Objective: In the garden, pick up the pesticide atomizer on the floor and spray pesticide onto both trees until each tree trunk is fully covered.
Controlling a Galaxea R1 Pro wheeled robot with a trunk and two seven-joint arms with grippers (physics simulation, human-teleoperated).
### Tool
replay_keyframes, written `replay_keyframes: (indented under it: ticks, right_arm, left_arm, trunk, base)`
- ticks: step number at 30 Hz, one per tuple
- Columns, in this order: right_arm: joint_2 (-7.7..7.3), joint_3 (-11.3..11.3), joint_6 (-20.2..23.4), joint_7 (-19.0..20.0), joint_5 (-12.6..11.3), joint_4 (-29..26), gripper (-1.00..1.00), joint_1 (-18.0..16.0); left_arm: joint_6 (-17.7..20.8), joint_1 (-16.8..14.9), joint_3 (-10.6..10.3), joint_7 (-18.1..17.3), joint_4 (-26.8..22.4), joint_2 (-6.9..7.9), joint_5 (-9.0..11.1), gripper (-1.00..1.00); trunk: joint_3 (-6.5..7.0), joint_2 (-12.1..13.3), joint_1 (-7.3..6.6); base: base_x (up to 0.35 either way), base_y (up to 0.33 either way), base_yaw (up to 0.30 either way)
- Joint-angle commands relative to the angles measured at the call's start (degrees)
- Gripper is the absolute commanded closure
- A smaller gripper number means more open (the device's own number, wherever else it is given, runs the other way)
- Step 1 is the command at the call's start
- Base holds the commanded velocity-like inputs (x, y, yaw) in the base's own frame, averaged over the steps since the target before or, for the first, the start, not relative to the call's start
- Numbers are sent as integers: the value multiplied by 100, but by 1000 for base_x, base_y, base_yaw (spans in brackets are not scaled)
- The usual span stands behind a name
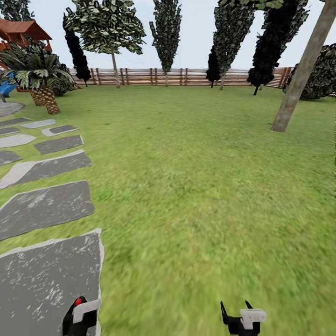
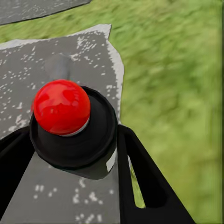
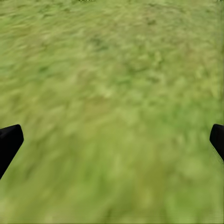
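The leaning tree trunk [image 1: 303, 70] runs out past the picture's top edge. Beside the paving slabs [image 1: 44, 207], the lawn [image 1: 196, 200] blurs.

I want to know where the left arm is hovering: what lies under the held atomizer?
Under the atomizer, a grey paving slab shows, its edge meeting the lawn. The atomizer and the fingers cover the slab directly beneath.

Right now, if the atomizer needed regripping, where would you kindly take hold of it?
The atomizer's black body under the red cap, pinched from opposite sides as the left gripper flanks it; the cap is a smooth ball, likely slippery.
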Motion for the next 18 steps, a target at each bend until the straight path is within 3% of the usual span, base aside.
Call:
replay_keyframes:
  ticks: [1, 18]
  right_arm:
    - [2, 0, 0, 0, 2, 0, -100, 0]
    - [15, 7, 0, 0, 5, 117, -100, 0]
  left_arm:
    - [-4, 4, 0, -2, -8, 1, -2, 100]
    - [-12, 21, -8, -13, -25, 11, -10, 100]
  trunk:
    - [0, 0, 0]
    - [0, 0, 0]
  base:
    - [345, 0, -69]
    - [346, 0, -7]
